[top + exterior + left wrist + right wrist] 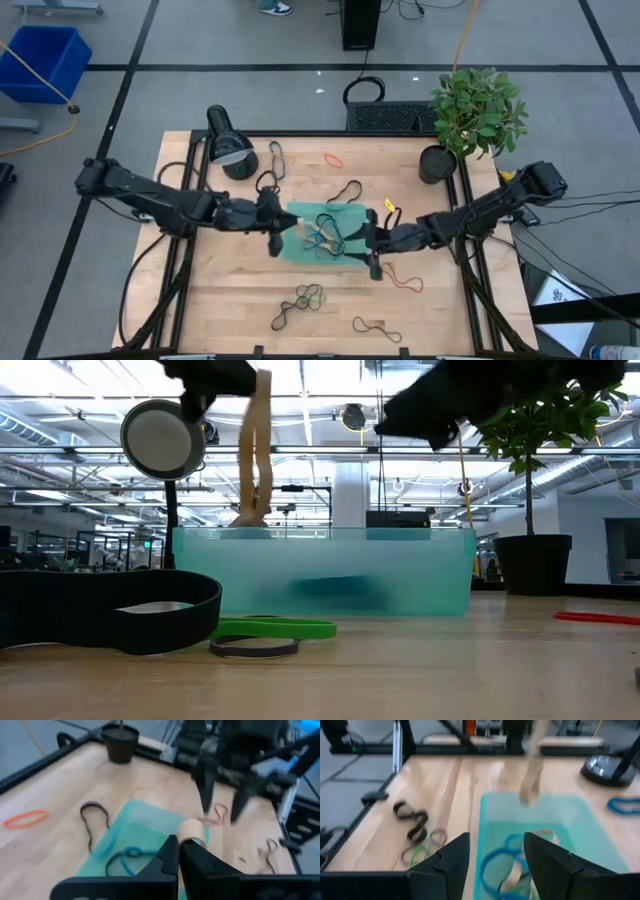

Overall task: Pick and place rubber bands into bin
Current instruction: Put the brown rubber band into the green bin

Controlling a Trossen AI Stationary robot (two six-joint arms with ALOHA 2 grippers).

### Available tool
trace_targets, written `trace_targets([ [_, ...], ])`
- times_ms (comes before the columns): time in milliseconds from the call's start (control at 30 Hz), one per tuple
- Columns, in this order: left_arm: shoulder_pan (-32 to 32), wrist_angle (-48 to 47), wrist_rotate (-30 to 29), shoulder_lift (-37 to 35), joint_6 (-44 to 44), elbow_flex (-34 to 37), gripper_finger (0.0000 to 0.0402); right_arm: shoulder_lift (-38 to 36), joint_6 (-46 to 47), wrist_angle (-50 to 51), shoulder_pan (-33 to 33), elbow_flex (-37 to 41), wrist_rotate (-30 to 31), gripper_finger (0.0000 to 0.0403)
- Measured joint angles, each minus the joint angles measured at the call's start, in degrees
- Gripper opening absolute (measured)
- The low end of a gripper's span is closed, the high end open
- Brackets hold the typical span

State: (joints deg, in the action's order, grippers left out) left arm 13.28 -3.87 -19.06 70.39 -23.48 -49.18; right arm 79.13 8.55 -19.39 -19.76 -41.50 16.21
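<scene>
Rubber bands: several, blue and tan among them, already lie in the bin (pixel 300 248). One tan band (pixel 260 445) hangs from the left tool (pixel 279 232), pinched shut on it, above the bin's left edge; not yet dropped. Right tool (pixel 372 252), fingers part open and empty, waits at the bin's right edge. Left on the surface (pixel 220 300) around the bin: an orange band (pixel 332 159) and black ones beyond it, a red one to its right, a green-and-black tangle (pixel 303 302) in front. Judged under halfway.
</scene>
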Motion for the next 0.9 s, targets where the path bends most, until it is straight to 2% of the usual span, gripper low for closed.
trace_targets([
  [200,-3.0,7.7,4.0,7.9,4.8,0.0,0.0011,-0.4,4.5,6.3,-1.2,0.0,0.0,0.0183],
  [300,-4.3,8.5,4.7,11.6,4.8,0.0,0.0006,-2.4,5.0,10.2,-1.4,0.0,0.0,0.0183],
  [467,-6.2,8.6,6.3,17.5,2.2,0.0,0.0022,-7.4,7.0,16.3,-2.5,0.0,0.3,0.0183],
  [700,-7.8,8.8,10.5,24.3,0.5,0.0,0.0007,-11.0,13.4,28.6,-5.3,0.0,0.4,0.0183],
  [900,-8.2,8.4,11.5,27.6,-1.2,0.0,0.0043,-11.0,21.4,36.2,-10.1,0.0,0.3,0.0183],
])
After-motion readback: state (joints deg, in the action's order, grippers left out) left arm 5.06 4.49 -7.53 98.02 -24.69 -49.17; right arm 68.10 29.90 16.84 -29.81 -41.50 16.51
